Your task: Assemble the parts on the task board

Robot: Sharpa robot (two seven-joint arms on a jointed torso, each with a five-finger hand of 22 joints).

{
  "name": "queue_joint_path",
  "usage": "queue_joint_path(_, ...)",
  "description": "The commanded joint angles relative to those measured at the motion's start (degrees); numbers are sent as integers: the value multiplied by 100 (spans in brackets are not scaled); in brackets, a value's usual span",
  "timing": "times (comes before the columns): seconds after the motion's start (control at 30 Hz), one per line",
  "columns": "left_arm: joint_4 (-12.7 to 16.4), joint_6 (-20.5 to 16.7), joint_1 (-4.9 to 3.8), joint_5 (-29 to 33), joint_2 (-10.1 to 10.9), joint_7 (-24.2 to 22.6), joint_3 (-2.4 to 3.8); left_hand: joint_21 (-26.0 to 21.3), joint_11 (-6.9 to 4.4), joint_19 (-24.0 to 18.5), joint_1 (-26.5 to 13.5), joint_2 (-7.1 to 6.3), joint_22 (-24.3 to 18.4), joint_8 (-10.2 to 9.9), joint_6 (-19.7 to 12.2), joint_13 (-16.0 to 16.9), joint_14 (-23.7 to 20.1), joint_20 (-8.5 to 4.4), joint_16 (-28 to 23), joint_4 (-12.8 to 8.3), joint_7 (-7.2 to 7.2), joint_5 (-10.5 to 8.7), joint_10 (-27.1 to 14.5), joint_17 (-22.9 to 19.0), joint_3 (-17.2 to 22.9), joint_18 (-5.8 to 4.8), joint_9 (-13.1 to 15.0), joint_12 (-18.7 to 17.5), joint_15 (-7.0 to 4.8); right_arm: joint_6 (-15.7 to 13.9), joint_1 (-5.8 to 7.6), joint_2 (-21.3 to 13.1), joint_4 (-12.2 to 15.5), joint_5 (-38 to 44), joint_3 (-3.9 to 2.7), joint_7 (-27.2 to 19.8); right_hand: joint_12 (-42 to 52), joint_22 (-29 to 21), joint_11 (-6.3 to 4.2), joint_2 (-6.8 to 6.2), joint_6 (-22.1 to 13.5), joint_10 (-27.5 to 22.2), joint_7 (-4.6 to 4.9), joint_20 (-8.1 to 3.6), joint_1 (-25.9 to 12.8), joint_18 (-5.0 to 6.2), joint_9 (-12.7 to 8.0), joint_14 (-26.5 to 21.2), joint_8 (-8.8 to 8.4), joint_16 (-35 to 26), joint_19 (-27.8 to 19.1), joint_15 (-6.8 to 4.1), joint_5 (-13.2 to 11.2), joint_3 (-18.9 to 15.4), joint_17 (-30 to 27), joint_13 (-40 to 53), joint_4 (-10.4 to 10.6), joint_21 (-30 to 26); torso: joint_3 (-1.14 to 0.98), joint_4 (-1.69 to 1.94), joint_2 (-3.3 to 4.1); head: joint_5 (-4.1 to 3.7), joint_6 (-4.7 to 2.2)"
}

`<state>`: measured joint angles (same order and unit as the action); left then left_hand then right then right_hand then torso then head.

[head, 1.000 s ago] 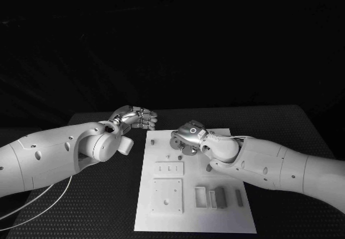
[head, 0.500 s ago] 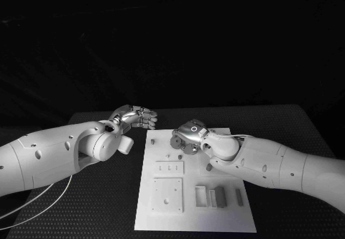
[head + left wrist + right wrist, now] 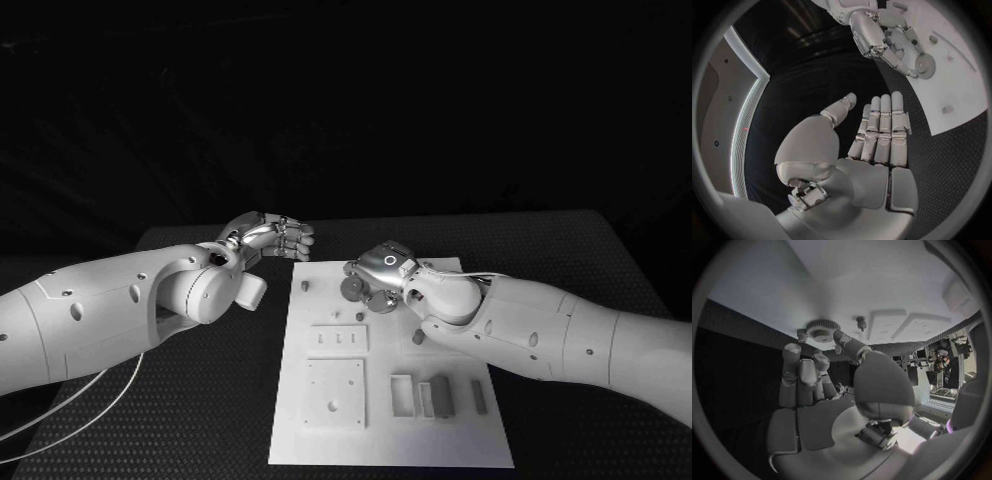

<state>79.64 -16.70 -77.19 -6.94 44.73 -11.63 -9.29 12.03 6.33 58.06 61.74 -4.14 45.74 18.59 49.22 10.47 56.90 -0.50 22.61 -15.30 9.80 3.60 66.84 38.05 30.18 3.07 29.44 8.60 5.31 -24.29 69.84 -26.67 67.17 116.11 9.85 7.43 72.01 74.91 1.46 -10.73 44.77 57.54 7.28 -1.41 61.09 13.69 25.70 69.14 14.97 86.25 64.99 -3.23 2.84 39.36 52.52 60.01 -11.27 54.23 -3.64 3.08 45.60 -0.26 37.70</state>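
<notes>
The white task board (image 3: 387,432) lies in the middle of the black table. My right hand (image 3: 381,276) hangs over the board's far end, fingers pointing down. A grey toothed gear (image 3: 353,288) lies flat on the board just beside those fingertips. In the right wrist view my thumb tip touches the rim of the gear (image 3: 823,331) and the other fingers (image 3: 792,357) stay short of it. In the left wrist view the gear (image 3: 924,64) sits next to the right hand (image 3: 879,42). My left hand (image 3: 270,238) hovers off the board's far left corner, fingers straight, holding nothing.
A small peg (image 3: 306,285) stands near the board's left edge, and another grey part (image 3: 418,338) lies mid-board. Square recessed plates (image 3: 335,392) and narrow slotted blocks (image 3: 433,396) fill the near half. A short peg (image 3: 859,321) stands by the gear.
My right hand has shifted slightly, leaving more of the gear showing beside its fingers. The left hand has stayed where it was.
</notes>
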Motion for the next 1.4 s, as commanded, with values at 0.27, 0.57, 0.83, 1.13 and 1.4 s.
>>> queue_joint_path(0.27, -68, 86, -7, 0, 19, -14, 4, -42, 44, -17, 12, -9, 10, -32, -12, 12, 14, 20, -31, 7, 26, -7, -4, 16, 12, 88, 8, -25, 13, -616, 14, -287, 310, -156, -44, -18, 57, 92, 196, -139, 215, -178, 255, -6, 27, 131, -5, 27, 1, -21, 12, 53, 4, 7, 31, -23, 118, -31, -7, -13, -8, -1, -7)
queue_joint_path(0.57, -137, 166, -7, -13, 58, -178, 4, -44, 42, -15, 19, -14, 13, -30, -6, 16, 20, 18, -36, 0, 24, -11, 2, 24, 14, 91, 11, -26, 10, -709, 139, -1066, 979, -1174, -492, -329, 104, 95, 127, -171, 440, -133, 182, -21, 88, 131, 56, 66, 154, -26, 38, -9, 4, -5, 28, -62, 192, -29, -15, -29, -13, -56, -102)
queue_joint_path(0.83, -226, 344, -5, -133, 50, -283, 4, -67, 18, -24, 177, -67, 35, 0, 73, 44, 19, 14, -90, -109, -82, -26, 57, 82, 37, 82, 40, -33, 1, -435, 199, -1823, 1248, -2532, -650, -1470, 149, 102, 113, -146, 476, -129, 170, -29, 167, 131, 80, 89, 189, -14, 34, -28, 4, -12, 81, -54, 160, -27, -45, -126, -58, -74, -183)
queue_joint_path(1.13, -332, 334, 1, -133, 8, -254, -1, -70, 17, -14, 158, -76, 46, -10, 77, 53, 32, 13, -104, -89, -24, -30, 73, 109, 9, 77, 40, -42, 3, 282, 201, -2209, 1083, -3395, -651, -1881, 166, 107, 123, -176, 451, -180, 179, -9, 184, 131, 91, -17, 188, -33, -17, -20, 3, -57, -11, -48, 134, -43, -115, -249, -115, -63, -197)
queue_joint_path(1.4, -345, 331, 5, -133, 0, -232, -3, -74, 24, -9, 123, -78, 53, -28, 60, 55, 37, 13, -119, -70, -2, -30, 65, 127, -10, 76, 36, -58, 3, 619, 109, -2202, 535, -3600, -637, -1871, 161, 109, 159, -249, 359, -303, 216, 49, 187, 131, 93, -193, 155, -79, -139, 16, 4, -107, -91, -50, 127, -91, -145, -275, -123, -68, -169)
